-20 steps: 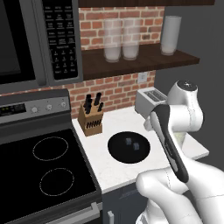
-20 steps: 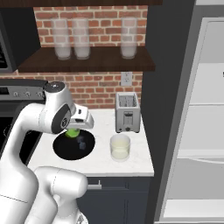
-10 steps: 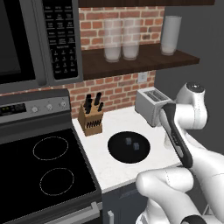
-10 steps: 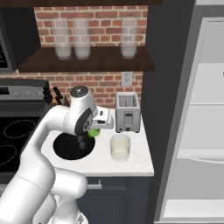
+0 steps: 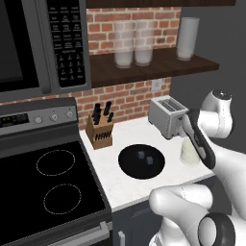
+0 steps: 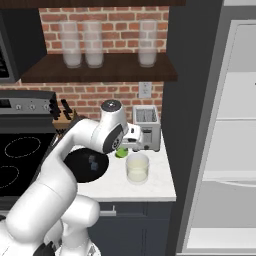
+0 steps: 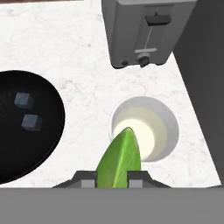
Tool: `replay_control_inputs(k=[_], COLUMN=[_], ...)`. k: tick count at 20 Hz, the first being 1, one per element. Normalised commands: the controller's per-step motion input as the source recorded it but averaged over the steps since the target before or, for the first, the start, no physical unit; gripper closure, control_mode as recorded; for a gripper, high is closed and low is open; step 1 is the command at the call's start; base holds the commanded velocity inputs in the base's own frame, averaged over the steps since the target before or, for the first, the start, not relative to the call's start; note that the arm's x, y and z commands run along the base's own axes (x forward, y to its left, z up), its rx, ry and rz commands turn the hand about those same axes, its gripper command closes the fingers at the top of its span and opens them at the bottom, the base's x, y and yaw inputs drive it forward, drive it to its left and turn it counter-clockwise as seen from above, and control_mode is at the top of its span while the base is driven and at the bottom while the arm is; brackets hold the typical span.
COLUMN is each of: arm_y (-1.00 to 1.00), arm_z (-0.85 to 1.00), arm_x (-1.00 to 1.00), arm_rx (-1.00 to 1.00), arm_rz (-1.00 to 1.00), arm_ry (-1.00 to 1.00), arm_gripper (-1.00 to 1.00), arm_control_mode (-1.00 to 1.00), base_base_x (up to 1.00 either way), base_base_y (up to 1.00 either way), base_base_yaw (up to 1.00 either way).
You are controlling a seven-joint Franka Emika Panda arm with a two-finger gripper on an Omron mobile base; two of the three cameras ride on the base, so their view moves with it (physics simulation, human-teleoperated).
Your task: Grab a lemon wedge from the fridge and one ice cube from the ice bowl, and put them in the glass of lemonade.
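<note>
One lemon wedge (image 7: 120,162) is being pinched by the hand (image 7: 112,176) just above the glass of lemonade (image 7: 144,128) on the counter (image 7: 78,61); two ice cubes (image 7: 27,111) are lying in the ice bowl (image 7: 17,144) beside it.

The lemon wedge (image 7: 120,161) is yellow-green, the ice bowl (image 7: 43,148) black, the desk (image 7: 83,65) white marbled, the toaster (image 7: 142,30) grey.
</note>
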Motion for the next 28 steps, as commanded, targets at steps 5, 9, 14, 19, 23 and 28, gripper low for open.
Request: replay_control_inputs(k=[5,9,14,19,23,28], arm_y=[-0.2,-0.04,-0.01,0.0,0.0,-0.05], arm_z=[-0.29,-0.19,-0.07,-0.01,0.0,0.0], arm_x=[0.01,0.17,0.19,0.17,0.17,0.03], arm_rx=[0.0,-0.01,0.0,0.0,0.0,0.0], arm_rz=[-0.06,-0.05,-0.01,0.0,0.0,0.0], arm_ry=[0.01,0.01,0.0,0.0,0.0,0.0], arm_gripper=[1.0,1.0,1.0,1.0,1.0,1.0], arm_control_mode=[-1.0,-1.0,-1.0,-1.0,-1.0,-1.0], base_base_x=[0.0,0.0,0.0,0.0,0.0,0.0], base_base_y=[0.0,0.0,0.0,0.0,0.0,0.0], base_base_yaw=[0.0,0.0,0.0,0.0,0.0,0.0])
